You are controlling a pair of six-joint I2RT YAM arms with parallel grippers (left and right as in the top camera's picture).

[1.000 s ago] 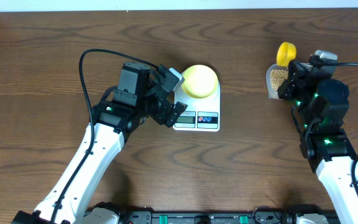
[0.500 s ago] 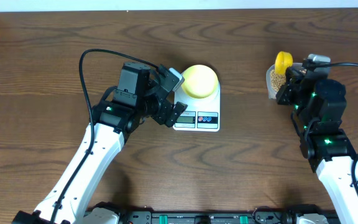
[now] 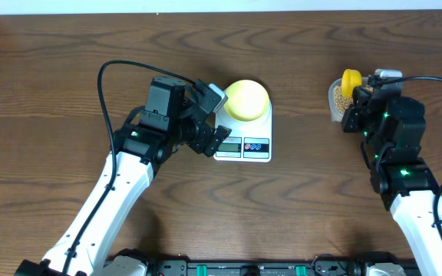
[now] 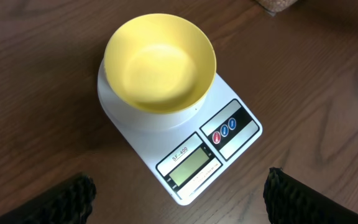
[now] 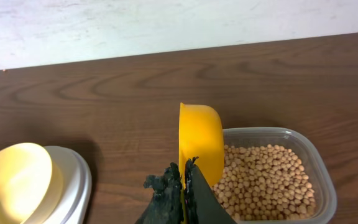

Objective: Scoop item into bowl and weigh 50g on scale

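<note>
The soybeans (image 5: 266,180) lie in a clear plastic tub (image 5: 323,186) at the table's (image 3: 52,61) right side; a yellow scoop (image 5: 199,146) stands on edge over the tub's left end, its mouth turned away from the beans; the right gripper (image 5: 184,180) has its fingers pinched tight on the scoop's handle. Well apart to the left, the pale yellow bowl (image 4: 160,62) sits on the white scale's (image 4: 229,152) round platform; the left gripper (image 4: 179,196) hangs at the scale's left side with its fingers spread wide, holding nothing.
</note>
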